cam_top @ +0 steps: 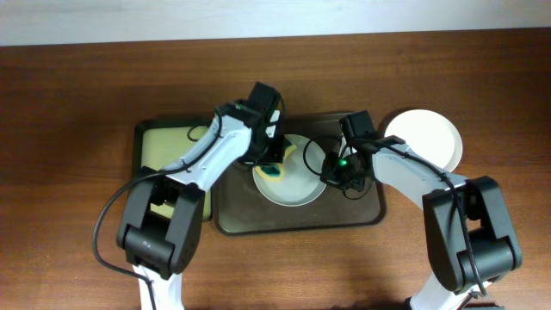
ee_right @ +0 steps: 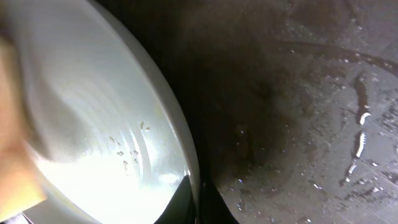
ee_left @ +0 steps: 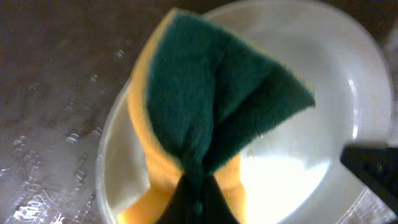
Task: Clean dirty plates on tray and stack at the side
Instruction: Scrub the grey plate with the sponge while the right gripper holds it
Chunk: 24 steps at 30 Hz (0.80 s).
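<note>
A white plate (cam_top: 297, 185) lies on the dark brown tray (cam_top: 362, 215). My left gripper (cam_top: 274, 164) is shut on a yellow and green sponge (cam_top: 277, 170) and presses it on the plate's left part; the sponge fills the left wrist view (ee_left: 211, 106) over the plate (ee_left: 323, 93). My right gripper (cam_top: 331, 168) is shut on the plate's right rim; the right wrist view shows the rim (ee_right: 180, 155) between the fingers (ee_right: 198, 202) above the wet tray floor (ee_right: 298, 124). Another white plate (cam_top: 424, 138) lies on the table right of the tray.
A smaller black tray with a yellow-green inside (cam_top: 168, 146) sits left of the brown tray, under my left arm. The wooden table (cam_top: 77, 129) stretches to both sides. Water drops lie on the tray floor (ee_left: 50, 143).
</note>
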{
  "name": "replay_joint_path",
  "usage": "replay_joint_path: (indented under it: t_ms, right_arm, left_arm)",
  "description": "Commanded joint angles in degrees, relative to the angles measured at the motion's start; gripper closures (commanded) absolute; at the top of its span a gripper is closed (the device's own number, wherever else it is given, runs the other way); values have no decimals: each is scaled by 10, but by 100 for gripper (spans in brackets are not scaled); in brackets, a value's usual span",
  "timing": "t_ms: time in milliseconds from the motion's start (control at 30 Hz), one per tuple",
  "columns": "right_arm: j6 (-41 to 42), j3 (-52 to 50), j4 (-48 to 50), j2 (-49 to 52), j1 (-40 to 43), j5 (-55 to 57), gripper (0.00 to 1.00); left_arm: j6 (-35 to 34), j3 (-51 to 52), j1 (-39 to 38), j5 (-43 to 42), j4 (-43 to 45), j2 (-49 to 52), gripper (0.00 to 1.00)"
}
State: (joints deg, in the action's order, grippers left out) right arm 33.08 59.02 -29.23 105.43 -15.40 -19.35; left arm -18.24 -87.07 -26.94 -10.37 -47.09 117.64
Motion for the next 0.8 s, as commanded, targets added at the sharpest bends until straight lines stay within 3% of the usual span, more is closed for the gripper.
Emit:
replay_joint_path:
  t_ms: [0,67,233,367,767]
  right_arm:
    - [4,-8,1,0,-7,23,96]
    - [4,-8,1,0,-7,23,96]
    - [4,-8,1,1,-7,23,96]
    - [2,-8,1,0,-7,23,96]
    - [2,-8,1,1,-7,23,96]
  left_arm:
    - [-22,49,-26,13,49,-3,100]
    - [-54,49,-29,60,47,-3,100]
    - [-59,49,-27,113,7,-3,100]
    - [-59,91,-27,115,25,-2,100]
    - [-35,122,-26,-3,59,47,100]
